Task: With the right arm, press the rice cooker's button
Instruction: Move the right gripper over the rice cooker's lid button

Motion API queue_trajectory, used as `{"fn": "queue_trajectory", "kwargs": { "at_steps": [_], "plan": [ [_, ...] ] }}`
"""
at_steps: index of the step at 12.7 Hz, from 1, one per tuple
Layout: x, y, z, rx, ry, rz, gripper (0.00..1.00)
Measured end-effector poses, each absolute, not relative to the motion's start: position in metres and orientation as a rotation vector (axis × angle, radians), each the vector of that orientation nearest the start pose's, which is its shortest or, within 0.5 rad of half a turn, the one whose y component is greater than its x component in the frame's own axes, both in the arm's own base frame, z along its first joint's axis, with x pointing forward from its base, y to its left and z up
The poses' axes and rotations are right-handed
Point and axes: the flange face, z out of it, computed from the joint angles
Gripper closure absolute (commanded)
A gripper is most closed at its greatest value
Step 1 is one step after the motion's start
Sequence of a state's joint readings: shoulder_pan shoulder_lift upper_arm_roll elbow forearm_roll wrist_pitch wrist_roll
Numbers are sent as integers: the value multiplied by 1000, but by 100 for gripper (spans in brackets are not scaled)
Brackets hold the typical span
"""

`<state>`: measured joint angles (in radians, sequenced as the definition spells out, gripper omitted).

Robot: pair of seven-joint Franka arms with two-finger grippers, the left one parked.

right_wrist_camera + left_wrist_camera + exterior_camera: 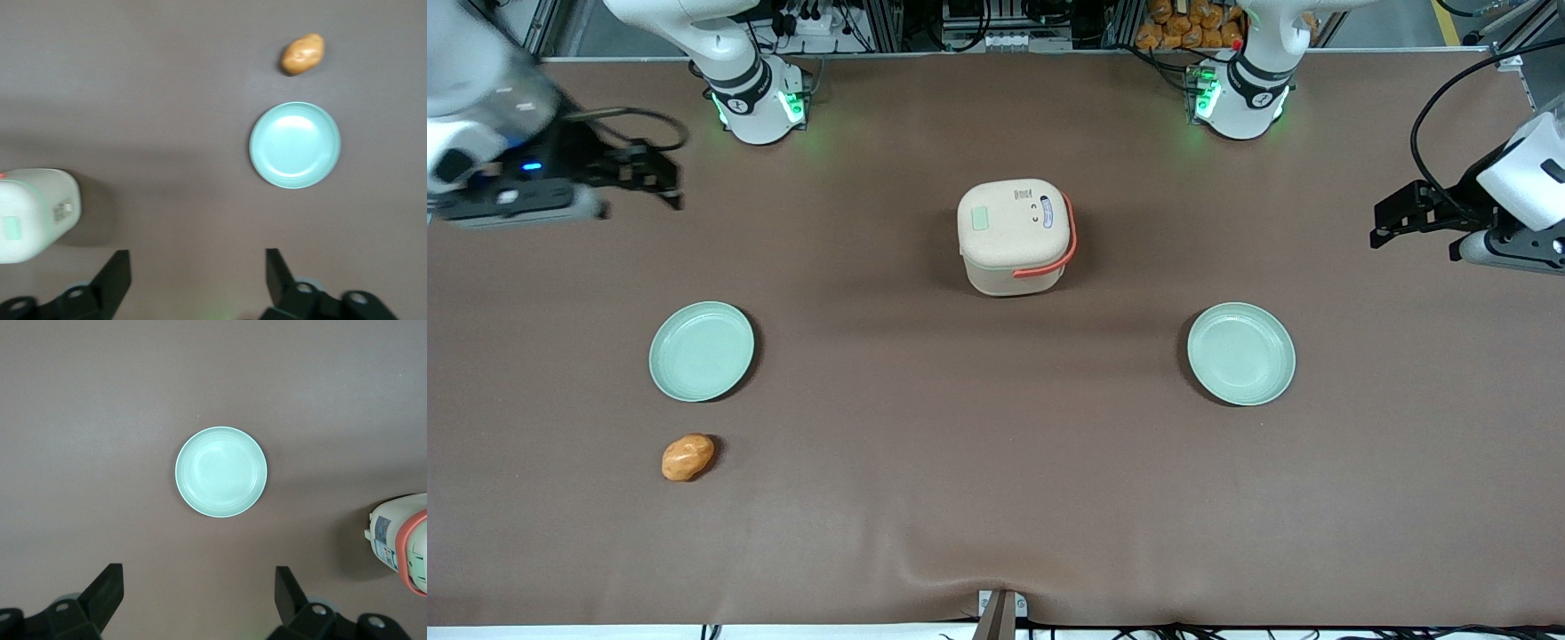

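Observation:
The cream rice cooker (1014, 236) stands lid shut in the middle of the brown table, with its coral handle (1069, 240) folded down round it and a pale green button (980, 218) on the lid. Part of it also shows in the right wrist view (33, 213). My right gripper (660, 182) hovers high over the table toward the working arm's end, well apart from the cooker. Its two black fingers (117, 270) stand wide open with nothing between them; the gripper (197, 267) looks down on bare table.
A pale green plate (701, 350) lies nearer the front camera than my gripper, with a potato (687, 457) nearer still. Both show in the right wrist view, plate (294, 145) and potato (303, 53). A second green plate (1240, 353) lies toward the parked arm's end.

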<state>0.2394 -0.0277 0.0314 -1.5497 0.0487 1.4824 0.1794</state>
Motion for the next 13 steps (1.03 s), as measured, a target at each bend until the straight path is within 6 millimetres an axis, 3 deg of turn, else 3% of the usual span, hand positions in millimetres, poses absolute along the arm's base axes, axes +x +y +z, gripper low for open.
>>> {"fn": "queue_trajectory", "kwargs": {
  "at_steps": [4,5,9,13],
  "plan": [
    [491,255,603,-3127,-122,179,93],
    [486,277,589,-3135,-132,213,99],
    [476,348,529,-3138,-215,280,100],
    [455,417,474,-3126,-148,264,100]
  ]
}}
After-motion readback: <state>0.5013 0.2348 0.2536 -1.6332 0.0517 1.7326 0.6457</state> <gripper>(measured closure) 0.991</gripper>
